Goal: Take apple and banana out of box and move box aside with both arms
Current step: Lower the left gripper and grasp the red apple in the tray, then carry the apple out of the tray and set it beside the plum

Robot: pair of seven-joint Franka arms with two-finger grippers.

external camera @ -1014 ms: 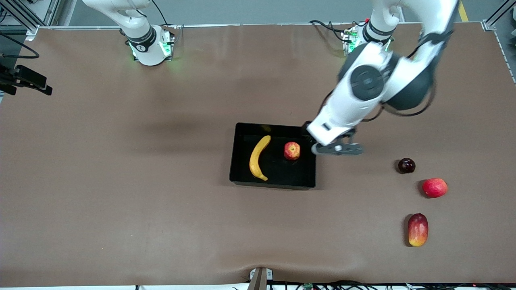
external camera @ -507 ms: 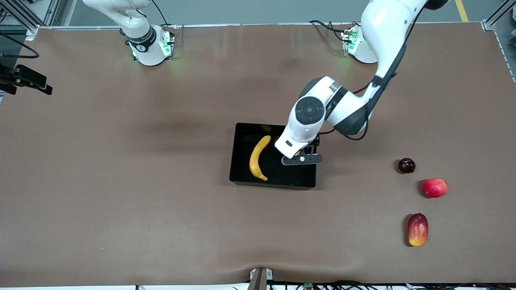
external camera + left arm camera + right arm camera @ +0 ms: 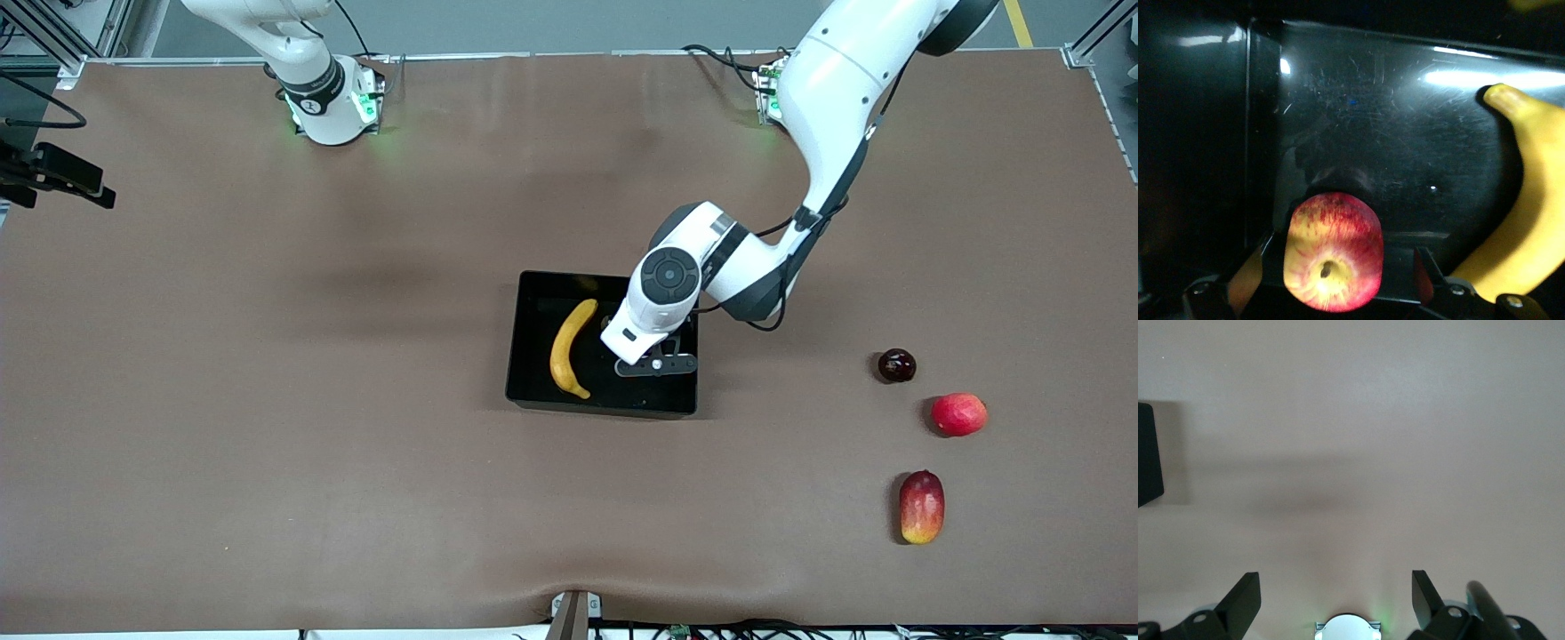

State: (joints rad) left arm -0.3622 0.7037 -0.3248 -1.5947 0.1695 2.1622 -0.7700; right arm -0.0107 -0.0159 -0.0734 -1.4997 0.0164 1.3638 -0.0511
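I see left gripper (image 3: 1331,283) wide open, empty, straddling apple (image 3: 1333,251) in box (image 3: 533,391); banana (image 3: 569,348) at three o'clock. Right gripper (image 3: 1336,597) open, waiting.

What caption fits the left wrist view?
Left claw open around the apple in the box, banana beside it.

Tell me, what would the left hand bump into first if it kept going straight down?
Most likely the apple. The left hand is open, with its fingers on either side of the apple inside the box. The banana lies beside it.
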